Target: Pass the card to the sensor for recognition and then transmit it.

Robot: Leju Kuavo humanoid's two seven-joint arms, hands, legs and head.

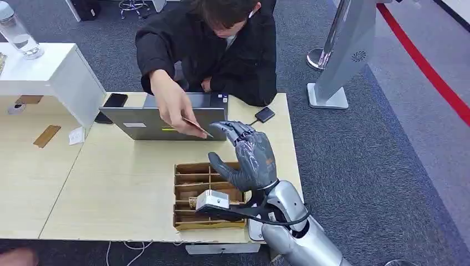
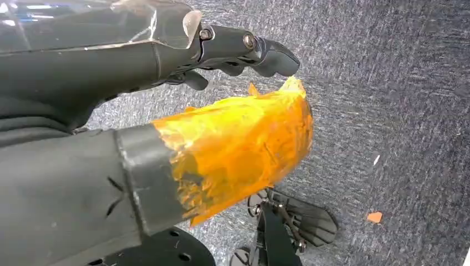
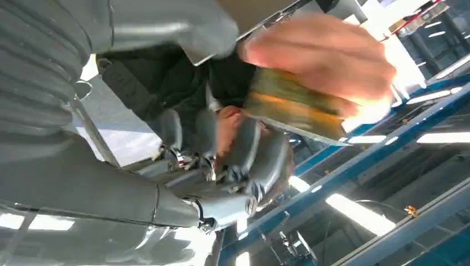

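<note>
- Raised above the tabletop's back right part, right hand (image 1: 252, 158) with fingers spread, holding nothing; fingertips just beside the card (image 1: 197, 127).
- Pinched in a person's hand (image 1: 173, 105) in front of the laptop (image 1: 166, 119), card tilted; probably thin, stiff, light, slick; best taken by its free edge.
- Left hand (image 2: 238, 47) hanging over carpet, fingers open, apparently holding nothing.

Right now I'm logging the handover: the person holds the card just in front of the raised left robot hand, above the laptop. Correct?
Not quite: the raised robot hand is the right one, as the head view shows. The rest stands: the person's hand holds the card just in front of its fingertips, above the laptop.
</note>
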